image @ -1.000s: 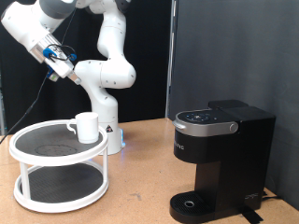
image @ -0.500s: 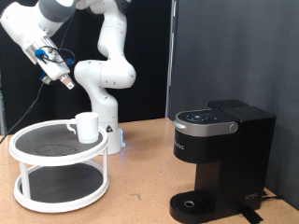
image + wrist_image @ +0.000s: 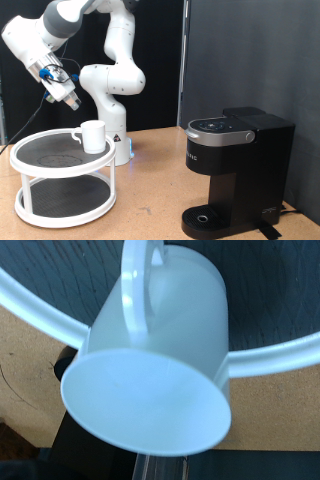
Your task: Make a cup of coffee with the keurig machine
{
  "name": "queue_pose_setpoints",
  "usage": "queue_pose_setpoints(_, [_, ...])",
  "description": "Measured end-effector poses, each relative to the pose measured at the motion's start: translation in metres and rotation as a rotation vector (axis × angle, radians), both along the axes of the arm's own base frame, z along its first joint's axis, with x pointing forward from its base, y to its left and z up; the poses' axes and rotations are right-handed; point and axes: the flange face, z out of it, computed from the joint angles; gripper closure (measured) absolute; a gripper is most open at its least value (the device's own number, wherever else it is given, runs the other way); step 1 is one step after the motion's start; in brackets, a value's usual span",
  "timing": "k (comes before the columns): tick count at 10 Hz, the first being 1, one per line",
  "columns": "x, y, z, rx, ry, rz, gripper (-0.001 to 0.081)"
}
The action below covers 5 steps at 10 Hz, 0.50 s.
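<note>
The cup (image 3: 93,135), a small white mug, stands upright at the rim of the white two-tier stand's upper shelf. My gripper (image 3: 72,101) hangs in the air above it and towards the exterior view's left, pointing down at it without touching it. In the wrist view the cup (image 3: 160,350) fills the frame, with its open mouth and handle showing; no fingers show clearly there. The black keurig machine (image 3: 236,170) stands at the exterior view's right with its lid shut and nothing on its round drip base.
The white two-tier round stand (image 3: 40,205) sits on the wooden table at the exterior view's left; its rim (image 3: 270,355) crosses the wrist view. The robot's white base stands just behind the stand. A dark curtain hangs behind.
The gripper has come down, closer to the cup. The cup and the keurig machine have not moved.
</note>
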Motion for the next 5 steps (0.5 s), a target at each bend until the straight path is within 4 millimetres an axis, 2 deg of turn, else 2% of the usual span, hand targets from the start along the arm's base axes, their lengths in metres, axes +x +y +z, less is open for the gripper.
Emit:
queue_pose_setpoints(1, [0.001,-0.001,-0.007,-0.002,0.01,-0.008,0.0259])
queue_pose_setpoints(2, [0.002,-0.004,-0.013,-0.007,0.019,-0.017,0.0114])
queue_pose_setpoints(3, [0.003,-0.006,-0.02,-0.012,0.026,-0.02,0.008])
queue_pose_setpoints(5, [0.006,-0.008,-0.034,-0.015,0.038,-0.011,0.0072])
